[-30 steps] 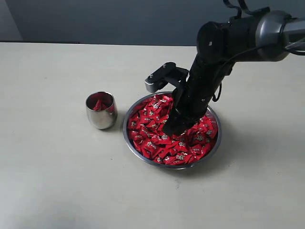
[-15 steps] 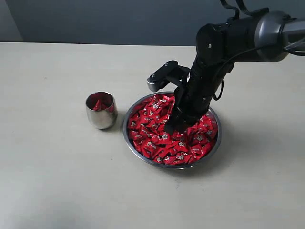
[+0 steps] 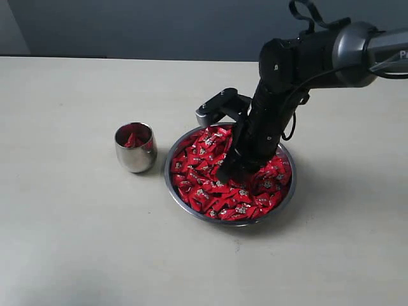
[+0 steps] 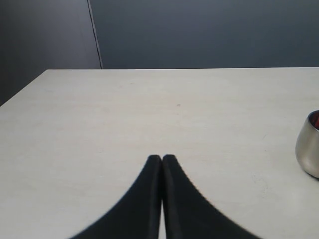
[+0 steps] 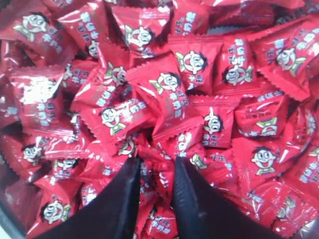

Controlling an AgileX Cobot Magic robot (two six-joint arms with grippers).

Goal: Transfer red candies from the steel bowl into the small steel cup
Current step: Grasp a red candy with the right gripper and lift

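Observation:
The steel bowl (image 3: 230,223) sits mid-table, heaped with red candies (image 3: 203,185). My right gripper (image 3: 226,173) reaches down into the heap from the back right. In the right wrist view its fingers (image 5: 156,162) stand a narrow gap apart, down among the packed candies (image 5: 164,84). The small steel cup (image 3: 135,155) stands just left of the bowl, with a few red candies inside it. My left gripper (image 4: 162,157) is shut on nothing over bare table, with the cup (image 4: 309,148) off to one side; it does not show in the exterior view.
The pale table (image 3: 76,242) spreads all around the bowl and cup. A dark wall (image 3: 159,25) runs behind its far edge. The right arm's black wrist camera block (image 3: 217,105) hangs over the bowl's back rim.
The right arm has barely moved over the bowl, its tips staying in the candy heap. Bowl and cup have not moved.

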